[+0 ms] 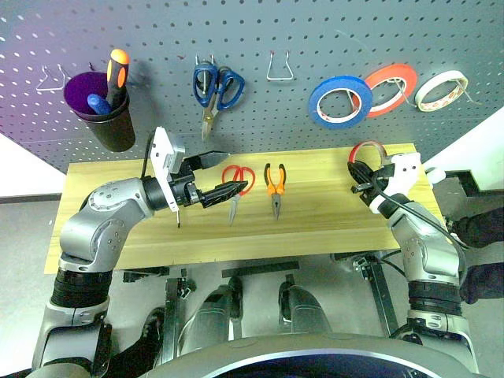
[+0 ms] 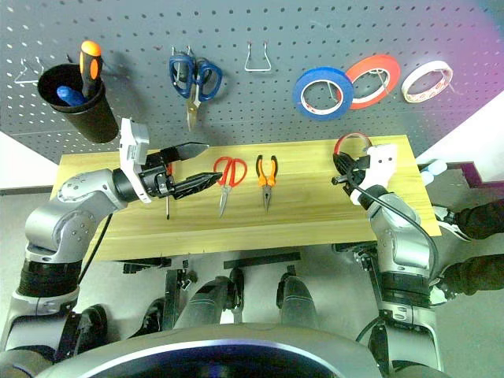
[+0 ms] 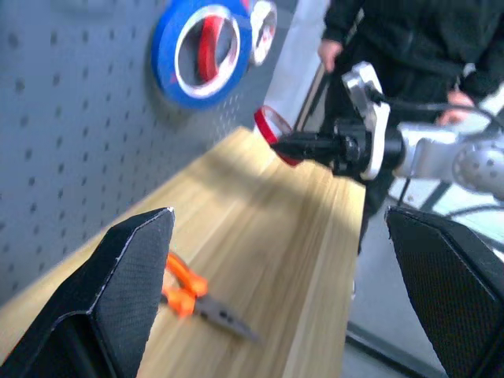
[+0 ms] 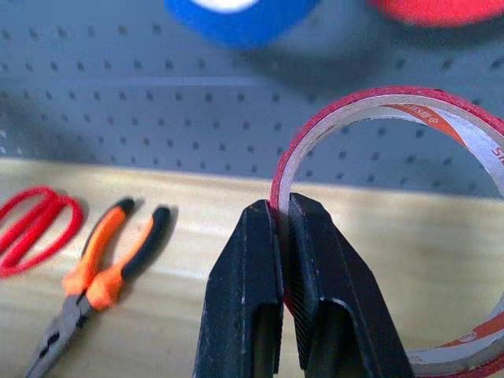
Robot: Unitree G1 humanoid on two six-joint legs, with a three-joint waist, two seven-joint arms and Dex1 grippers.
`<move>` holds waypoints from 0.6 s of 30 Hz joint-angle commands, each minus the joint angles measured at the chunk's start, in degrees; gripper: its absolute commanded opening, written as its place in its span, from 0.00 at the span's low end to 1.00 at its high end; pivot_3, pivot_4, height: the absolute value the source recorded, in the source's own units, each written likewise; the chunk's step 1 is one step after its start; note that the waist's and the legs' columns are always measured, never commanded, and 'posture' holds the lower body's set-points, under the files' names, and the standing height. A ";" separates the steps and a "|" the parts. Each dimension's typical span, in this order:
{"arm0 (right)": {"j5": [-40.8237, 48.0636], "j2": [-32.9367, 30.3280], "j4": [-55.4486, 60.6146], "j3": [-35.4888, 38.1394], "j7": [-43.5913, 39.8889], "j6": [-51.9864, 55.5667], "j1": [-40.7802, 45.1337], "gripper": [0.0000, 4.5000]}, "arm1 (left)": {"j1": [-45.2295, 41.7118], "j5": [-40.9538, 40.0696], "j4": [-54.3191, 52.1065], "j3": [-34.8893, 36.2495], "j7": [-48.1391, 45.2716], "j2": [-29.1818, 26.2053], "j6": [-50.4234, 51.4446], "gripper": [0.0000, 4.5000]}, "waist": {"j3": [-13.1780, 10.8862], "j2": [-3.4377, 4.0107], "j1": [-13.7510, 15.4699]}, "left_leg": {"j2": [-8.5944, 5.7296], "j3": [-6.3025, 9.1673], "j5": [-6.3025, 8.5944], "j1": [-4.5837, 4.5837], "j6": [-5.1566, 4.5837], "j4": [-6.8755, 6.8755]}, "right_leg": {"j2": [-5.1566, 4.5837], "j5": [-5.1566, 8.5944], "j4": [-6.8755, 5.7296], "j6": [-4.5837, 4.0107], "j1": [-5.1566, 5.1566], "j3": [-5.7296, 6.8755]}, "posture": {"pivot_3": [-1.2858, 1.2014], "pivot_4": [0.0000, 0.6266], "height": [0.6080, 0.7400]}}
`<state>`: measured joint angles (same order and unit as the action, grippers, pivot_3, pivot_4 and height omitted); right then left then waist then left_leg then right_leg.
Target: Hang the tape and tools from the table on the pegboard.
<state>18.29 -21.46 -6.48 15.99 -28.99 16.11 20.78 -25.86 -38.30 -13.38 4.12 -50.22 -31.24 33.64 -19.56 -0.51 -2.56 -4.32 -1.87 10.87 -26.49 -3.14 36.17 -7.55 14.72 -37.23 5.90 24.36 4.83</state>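
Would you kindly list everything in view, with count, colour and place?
tape: one, dark red, held above table's right end
red scissors: one, on table
pliers: one, orange-black, beside scissors
thin screwdriver: one, on table under left arm
blue scissors: one, on pegboard
tape rolls: blue, orange-red, white, hanging
cup: one, black, on pegboard, holding orange-black screwdriver
person: dark clothes, beyond table end
left gripper: fingers open
right gripper: shut on tape

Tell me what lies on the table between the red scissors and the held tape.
The pliers lie between the scissors and the tape, beside the scissors; past them the table is bare, as the left eye view shows.
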 commanded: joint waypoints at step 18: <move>2.24 -2.80 6.61 4.85 5.27 -6.29 -0.53 0.01 | -3.27 1.13 2.90 0.07 -0.76 2.41 -4.34 1.00 | 2.85 0.06 -0.16 | 0.00 -0.01 -0.08 0.04 -0.12 0.24 | 0.00 -0.08 -0.11 0.02 -0.12 -0.03 | 0.42 0.29 0.87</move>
<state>19.74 -23.56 -3.30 18.99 -24.47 10.89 20.80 -28.16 -37.01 -10.14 3.90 -50.34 -29.01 30.55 -16.70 -0.45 -2.71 -4.32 -1.87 10.79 -26.45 -3.26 36.43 -7.55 14.64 -37.34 5.91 24.24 4.80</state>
